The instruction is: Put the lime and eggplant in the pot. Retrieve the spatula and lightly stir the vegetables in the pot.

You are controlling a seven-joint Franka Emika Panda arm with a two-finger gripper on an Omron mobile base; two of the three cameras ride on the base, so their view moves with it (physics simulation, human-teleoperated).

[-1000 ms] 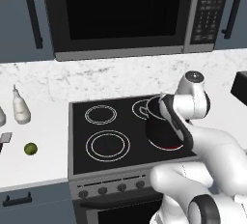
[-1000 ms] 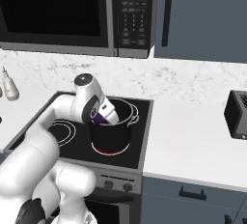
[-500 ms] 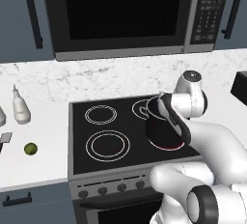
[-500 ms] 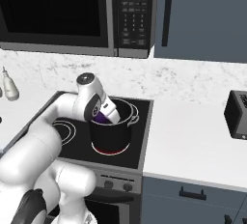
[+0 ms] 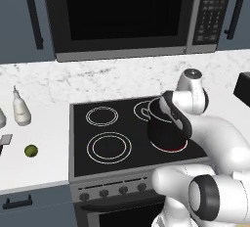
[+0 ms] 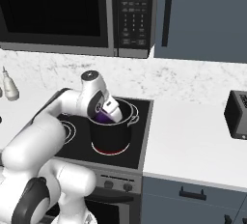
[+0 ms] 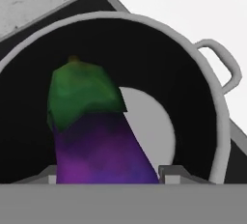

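Note:
The black pot (image 6: 112,138) stands on the stove's front right burner, also in the left base view (image 5: 163,135). My gripper (image 7: 108,174) is shut on the purple eggplant (image 7: 91,131), holding it just inside the pot's silvery rim (image 7: 212,97), stem end down toward the pale bottom. From the right base view the eggplant (image 6: 102,117) shows at the pot's mouth under my hand. The lime (image 5: 31,150) lies on the white counter left of the stove. The light-grey blade of the spatula (image 5: 4,141) pokes in at the left edge, near the lime.
A white bottle (image 5: 20,109) stands at the back left of the counter, and shows in the right base view (image 6: 9,89). A dark toaster (image 6: 239,114) sits on the counter right of the stove. The microwave (image 5: 127,13) hangs above the cooktop (image 5: 107,138).
My hand with the eggplant has shifted only slightly over the pot's mouth. The grip on it is unchanged, and the lime lies where it was.

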